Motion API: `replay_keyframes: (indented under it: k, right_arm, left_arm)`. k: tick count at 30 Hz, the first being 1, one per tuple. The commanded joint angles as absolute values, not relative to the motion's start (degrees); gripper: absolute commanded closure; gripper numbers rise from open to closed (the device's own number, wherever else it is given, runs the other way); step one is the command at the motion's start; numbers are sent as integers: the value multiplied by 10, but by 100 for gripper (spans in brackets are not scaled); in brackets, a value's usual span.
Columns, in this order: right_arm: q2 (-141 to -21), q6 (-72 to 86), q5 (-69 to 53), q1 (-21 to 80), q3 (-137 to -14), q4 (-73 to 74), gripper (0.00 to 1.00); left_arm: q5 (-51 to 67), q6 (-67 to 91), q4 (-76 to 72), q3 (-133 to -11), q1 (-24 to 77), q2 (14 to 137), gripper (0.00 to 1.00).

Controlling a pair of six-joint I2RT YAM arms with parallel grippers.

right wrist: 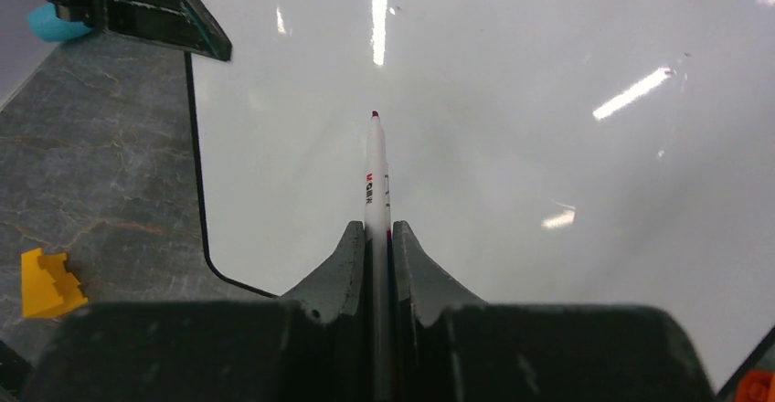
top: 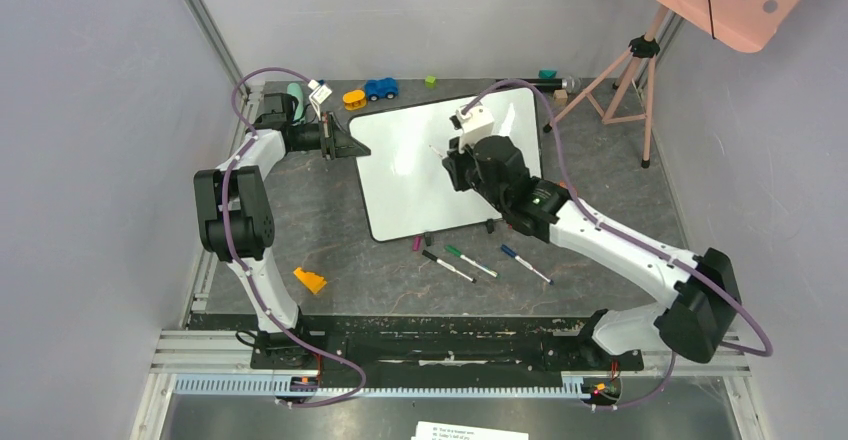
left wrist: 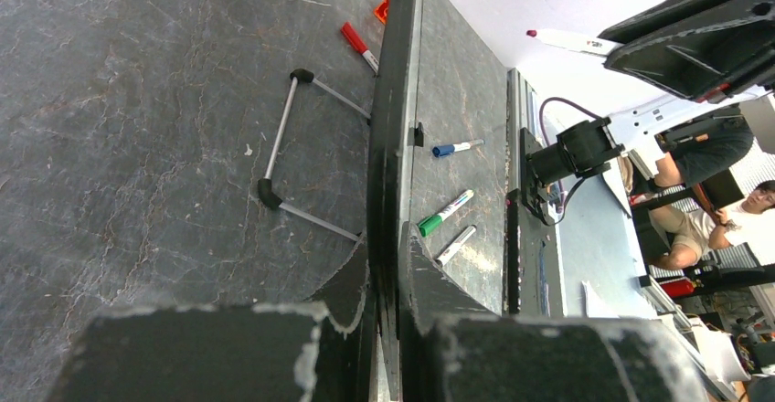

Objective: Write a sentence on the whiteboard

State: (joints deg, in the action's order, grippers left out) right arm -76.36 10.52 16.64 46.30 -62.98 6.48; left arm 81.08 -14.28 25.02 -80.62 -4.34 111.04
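Note:
The whiteboard (top: 400,175) lies tilted on the dark table, and its glossy white face (right wrist: 512,146) is bare where I can see it; no sentence shows. At the board's left edge my left gripper (top: 352,146) is shut on the black frame (left wrist: 393,146), which runs edge-on between the jaws of the left gripper (left wrist: 388,238). Over the middle of the board my right gripper (top: 450,165) is shut on a white marker (right wrist: 376,174). The marker's dark red tip points at the board, well clear of the surface. From the left wrist, the same marker (left wrist: 571,41) pokes out of the right gripper.
Black (top: 447,266), green (top: 470,260) and blue (top: 525,263) markers and a magenta cap (top: 417,243) lie in front of the board. An orange block (top: 309,280) sits near left. Small toys (top: 381,88) line the back edge. A tripod (top: 630,70) stands at the back right.

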Motion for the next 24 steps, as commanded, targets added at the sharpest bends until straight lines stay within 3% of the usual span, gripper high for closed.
replay_keyframes:
  k: [1, 11, 18, 24]
  right_arm:
    - [-807, 58, 185, 479, -687, -18, 100]
    - [-873, 9, 164, 481, -798, 47, 100]
    - [-807, -1, 211, 481, -735, 67, 100]
    - [-794, 30, 182, 481, -734, 87, 100]
  left_arm:
    - [656, -228, 252, -798, -11, 1139, 98]
    - [645, -237, 260, -796, -7, 1134, 98]
    - [639, -237, 267, -803, -7, 1139, 98]
    - [633, -239, 272, -803, -7, 1139, 98]
